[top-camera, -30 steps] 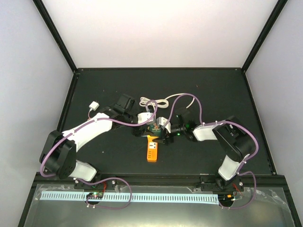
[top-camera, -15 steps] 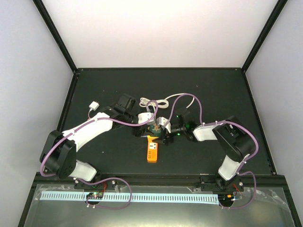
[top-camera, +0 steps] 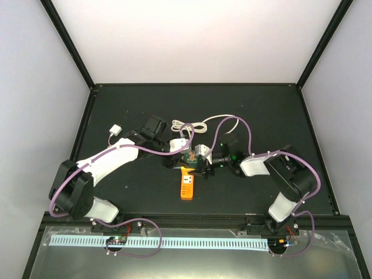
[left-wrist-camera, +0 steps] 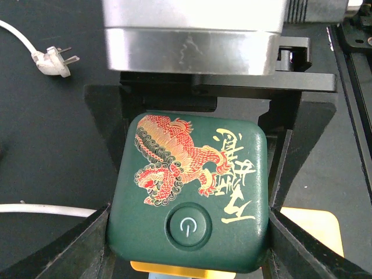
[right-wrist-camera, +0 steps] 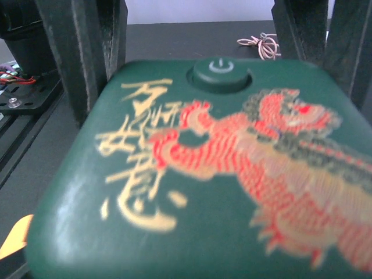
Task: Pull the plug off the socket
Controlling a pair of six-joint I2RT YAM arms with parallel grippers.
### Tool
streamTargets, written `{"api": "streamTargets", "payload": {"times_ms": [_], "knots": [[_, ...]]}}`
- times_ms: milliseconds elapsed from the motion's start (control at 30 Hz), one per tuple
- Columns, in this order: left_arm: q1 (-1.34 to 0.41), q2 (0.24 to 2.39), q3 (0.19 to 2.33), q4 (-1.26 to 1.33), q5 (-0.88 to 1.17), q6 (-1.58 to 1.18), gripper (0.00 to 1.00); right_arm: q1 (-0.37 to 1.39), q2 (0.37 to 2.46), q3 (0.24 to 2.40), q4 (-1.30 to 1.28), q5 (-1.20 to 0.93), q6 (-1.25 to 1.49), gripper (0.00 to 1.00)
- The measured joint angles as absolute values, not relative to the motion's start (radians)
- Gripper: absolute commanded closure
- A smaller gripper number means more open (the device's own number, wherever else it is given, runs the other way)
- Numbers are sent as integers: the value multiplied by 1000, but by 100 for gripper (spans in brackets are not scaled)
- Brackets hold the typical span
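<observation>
Your black bench [top-camera: 261, 116] sits between pale walls. Much of what matters is covered. The dark green rounded cube [left-wrist-camera: 192, 192], printed with a red-and-gold beast, hides the far end of the orange rectangular plastic socket [top-camera: 186, 185], which pokes out at the cube's 6 o'clock. Your left hand [left-wrist-camera: 189, 209] has both fingers pressed against the cube's sides. Your right hand [top-camera: 201, 163] flanks the opposite end, but its own view is blurred and filled by the cube, so you cannot tell its grip. The small white plug [top-camera: 114, 130] lies well apart at 9 o'clock. A thin cream cord [top-camera: 192, 124] loops at 12 o'clock, and the left arm hides whether it joins the plug.
</observation>
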State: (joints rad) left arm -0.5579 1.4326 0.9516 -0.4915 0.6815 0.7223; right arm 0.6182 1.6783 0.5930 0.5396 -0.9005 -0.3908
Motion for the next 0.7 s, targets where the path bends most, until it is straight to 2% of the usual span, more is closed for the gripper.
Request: {"api": "streamTargets", "payload": {"times_ms": [233,433,567,700], "knots": [[-558,1433,952,-493,682,722,65,614,1737,544,717,-900,-355,24],[-558,1433,952,-492,682,722,65,615,1795,541,823,-904,-309,24],[-558,1433,952,-492,682,722,68,614,1813,535,860,-911,-290,27],[-558,1433,952,-492,682,722,70,614,1827,535,886,-912,-277,37]]}}
